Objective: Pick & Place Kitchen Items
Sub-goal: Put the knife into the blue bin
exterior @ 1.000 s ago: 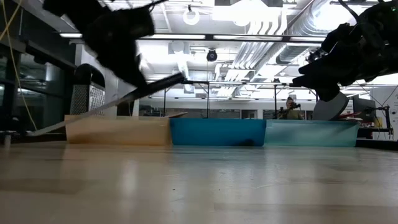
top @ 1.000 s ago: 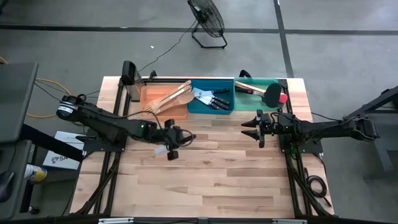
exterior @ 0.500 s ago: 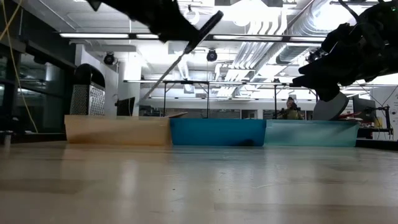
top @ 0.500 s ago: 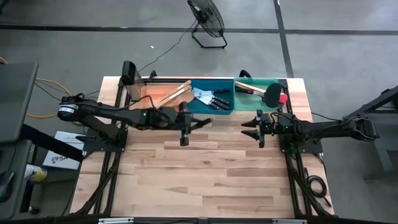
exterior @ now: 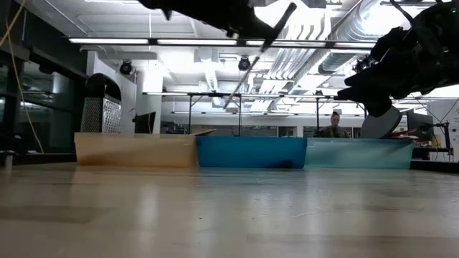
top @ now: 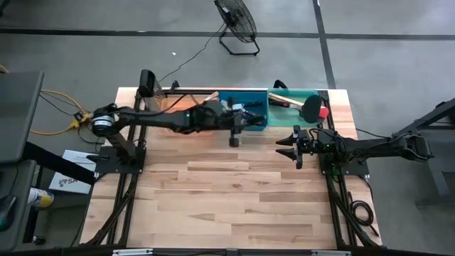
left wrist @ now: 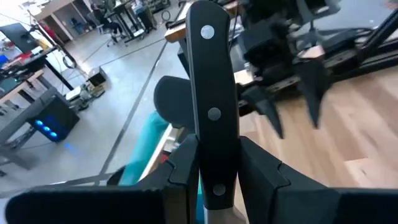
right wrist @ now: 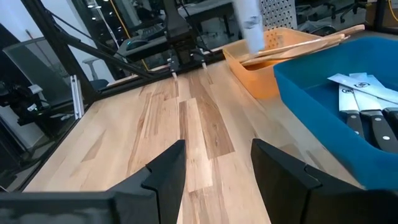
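Note:
My left gripper reaches over the near edge of the blue bin and is shut on a black-handled steel knife. The low view shows this knife high above the bins. Other black-handled knives lie in the blue bin, and pale wooden utensils rest in the orange bin. A black-headed turner sits in the green bin. My right gripper hovers open over the table, near the green bin. My left gripper pinches the knife's black riveted handle between its two fingers, at the end next to the blade, with the fingers across the handle. The knife is lifted clear and tilted: the handle's free end is up, and the blade slants down toward the bins.
The three bins stand in a row along the far edge: orange, blue, green. Bare wooden tabletop spreads across the middle and near side. A metal frame stands at the far left corner. A person is in the room behind.
My left gripper has carried the knife from the table's left middle up and toward the far right, to above the blue bin's near edge. The knife stayed in its hold and turned, so its blade slants more steeply down.

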You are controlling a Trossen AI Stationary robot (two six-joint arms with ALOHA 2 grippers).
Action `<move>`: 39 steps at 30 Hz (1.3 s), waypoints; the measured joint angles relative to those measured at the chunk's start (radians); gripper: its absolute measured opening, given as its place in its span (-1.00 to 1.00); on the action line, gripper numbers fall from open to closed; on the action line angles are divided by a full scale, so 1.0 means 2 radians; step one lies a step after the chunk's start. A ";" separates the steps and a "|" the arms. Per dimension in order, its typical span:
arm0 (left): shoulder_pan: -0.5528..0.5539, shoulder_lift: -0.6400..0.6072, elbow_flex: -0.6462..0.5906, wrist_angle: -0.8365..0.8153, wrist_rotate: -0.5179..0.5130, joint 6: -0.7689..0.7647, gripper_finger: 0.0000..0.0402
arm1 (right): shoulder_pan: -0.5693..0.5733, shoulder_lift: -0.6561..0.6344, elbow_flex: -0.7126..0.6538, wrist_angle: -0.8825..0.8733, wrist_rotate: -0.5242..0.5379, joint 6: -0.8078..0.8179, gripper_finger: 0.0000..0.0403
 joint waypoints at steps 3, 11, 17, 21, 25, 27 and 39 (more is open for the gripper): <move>0.015 0.039 0.040 -0.002 0.005 0.011 -0.61 | 0.000 0.000 0.000 -0.003 0.000 0.000 -0.14; 0.047 0.130 0.112 -0.011 -0.014 0.056 -0.61 | 0.000 0.000 0.000 -0.006 0.000 0.000 -0.14; 0.067 0.165 0.117 -0.030 -0.056 0.071 -0.61 | 0.000 0.000 0.000 -0.009 0.001 0.000 -0.14; 0.079 0.181 0.117 -0.050 -0.086 0.073 -0.61 | 0.000 0.000 0.000 -0.010 0.001 0.000 -0.14; 0.087 0.197 0.116 -0.071 -0.109 0.073 -0.61 | 0.000 0.000 0.000 -0.010 0.000 0.000 -0.14; 0.090 0.198 0.116 -0.084 -0.115 0.074 -0.61 | 0.000 0.000 0.000 -0.010 0.000 0.000 -0.14; 0.090 0.197 0.117 -0.146 -0.129 0.095 -0.61 | 0.000 0.000 0.000 -0.009 0.000 0.000 -0.14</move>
